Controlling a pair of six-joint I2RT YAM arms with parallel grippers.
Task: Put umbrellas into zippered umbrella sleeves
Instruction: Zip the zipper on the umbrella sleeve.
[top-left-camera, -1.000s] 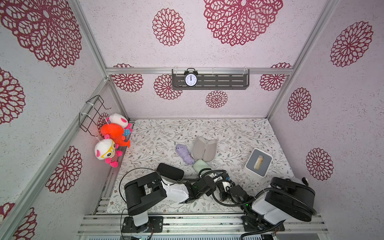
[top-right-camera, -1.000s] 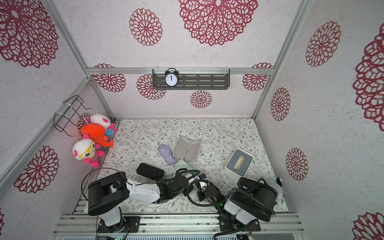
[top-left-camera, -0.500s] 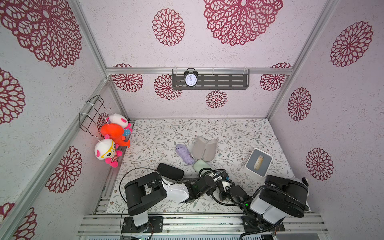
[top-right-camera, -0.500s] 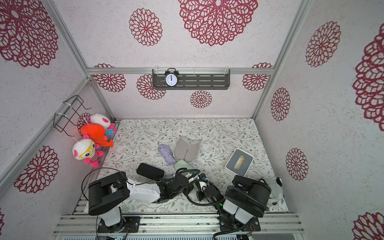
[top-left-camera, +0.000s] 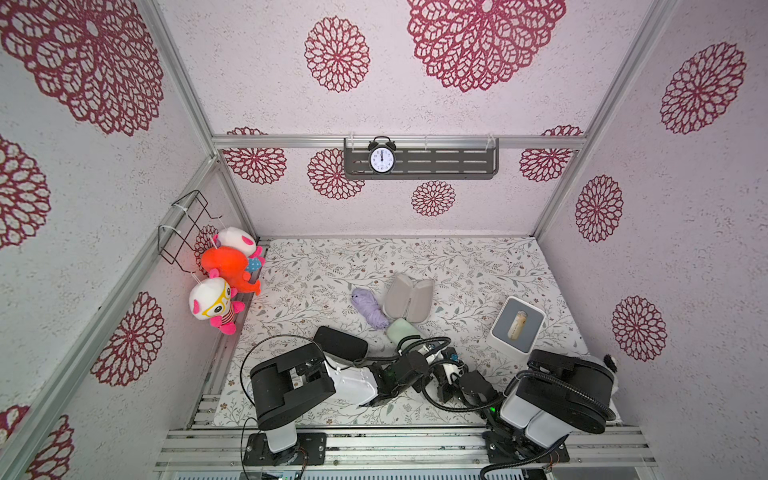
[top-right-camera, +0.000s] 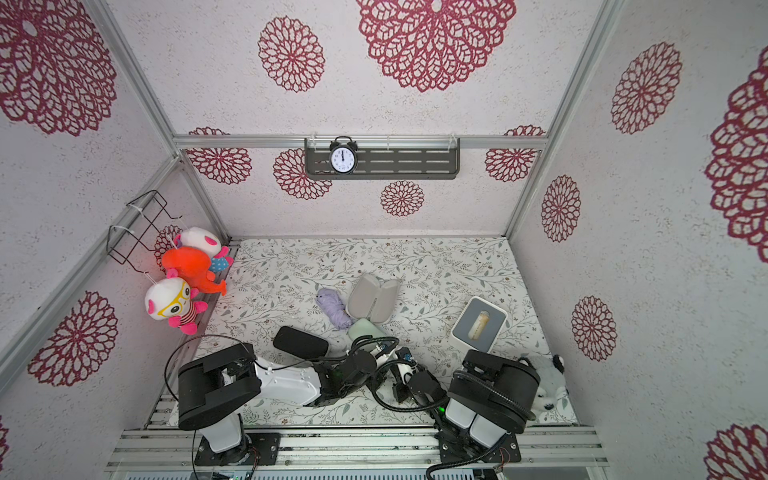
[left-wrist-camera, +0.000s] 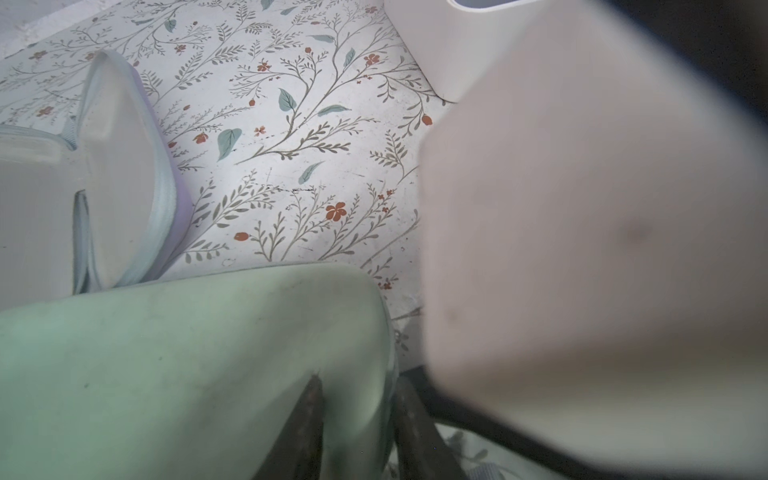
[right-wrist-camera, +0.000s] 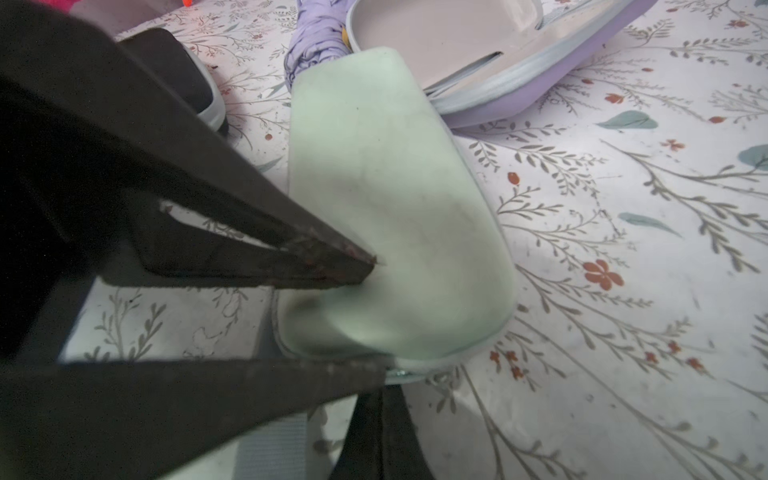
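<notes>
The mint green sleeve lies closed on the mat, its near end under both grippers. My left gripper is open. Its two dark fingers stand apart round that end corner, the upper tip touching the sleeve's top. My right gripper is shut, tips at the sleeve's zip edge; whether they pinch anything is hidden. The lilac umbrella lies beside the open lilac sleeve. A closed black sleeve lies to the left.
A white box with a grey top stands to the right of the sleeves. Plush toys hang on the left wall, and a pale plush animal sits behind the right arm. A pale blurred mass blocks much of the left wrist view.
The right arm's large joint has shifted slightly to the left. The sleeves and the lilac umbrella lie where they were.
</notes>
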